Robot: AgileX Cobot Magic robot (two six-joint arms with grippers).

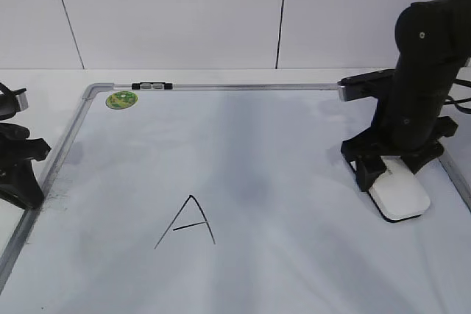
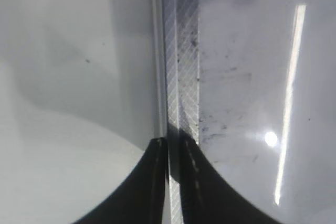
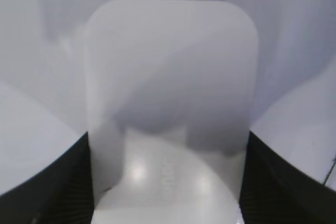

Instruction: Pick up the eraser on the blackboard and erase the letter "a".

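Note:
The white eraser [image 1: 401,196] lies on the blackboard [image 1: 294,145] near its right edge. My right gripper [image 1: 394,168] is down over it, one black finger along each long side. In the right wrist view the eraser [image 3: 168,93] fills the space between the fingers [image 3: 168,145], which touch its edges. My left gripper [image 1: 18,174] rests shut and empty at the board's left frame; the left wrist view shows its tips [image 2: 173,142] over the metal frame [image 2: 181,77]. No small letter "a" is in view; only a capital "A" [image 1: 188,222] shows.
A round green magnet [image 1: 121,99] and a black-and-silver clip [image 1: 151,86] sit at the board's far left corner. A faint grey smudge [image 1: 254,189] marks the board's middle. A white wall stands behind.

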